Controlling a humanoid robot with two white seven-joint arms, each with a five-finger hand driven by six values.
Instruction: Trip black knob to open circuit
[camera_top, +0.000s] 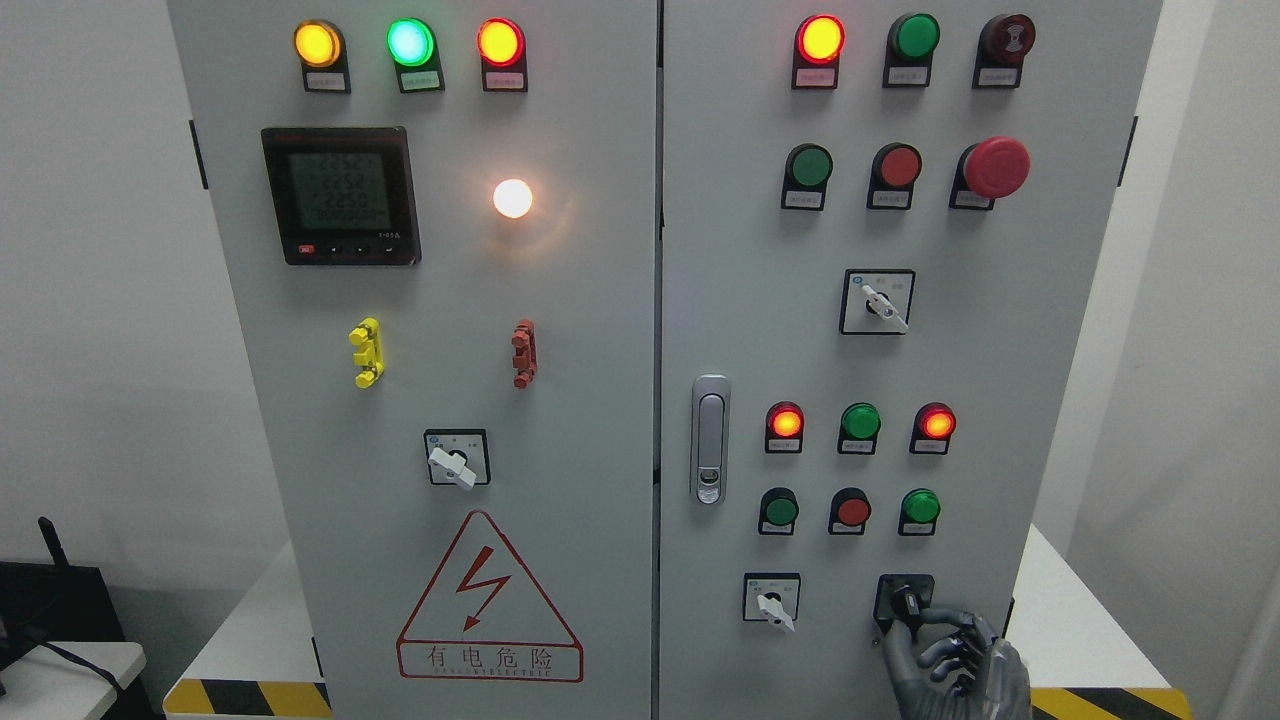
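**Gripping the black knob, lower right of the panel**

Facing a grey double-door cabinet (560, 300), both doors shut. On the left door: three lit lamps, a digital meter (340, 195), a glowing white lamp, a white-handled selector and a red high-voltage warning triangle (489, 600). On the right door (1000, 330): rows of lamps and push-buttons, a red mushroom stop button (995, 166), a door latch (709, 438), two more white-handled selectors.

At the bottom right of that door, the black knob (905, 603) on its black square plate. Right robot hand (955, 655) rising from the lower edge, fingers partly curled, thumb and index finger on either side of the knob's lever. Pinching it between the two. Left robot hand out of sight.

Step in hand, apparently: gripping the knob to turn it. Next: twist firmly without slipping off.
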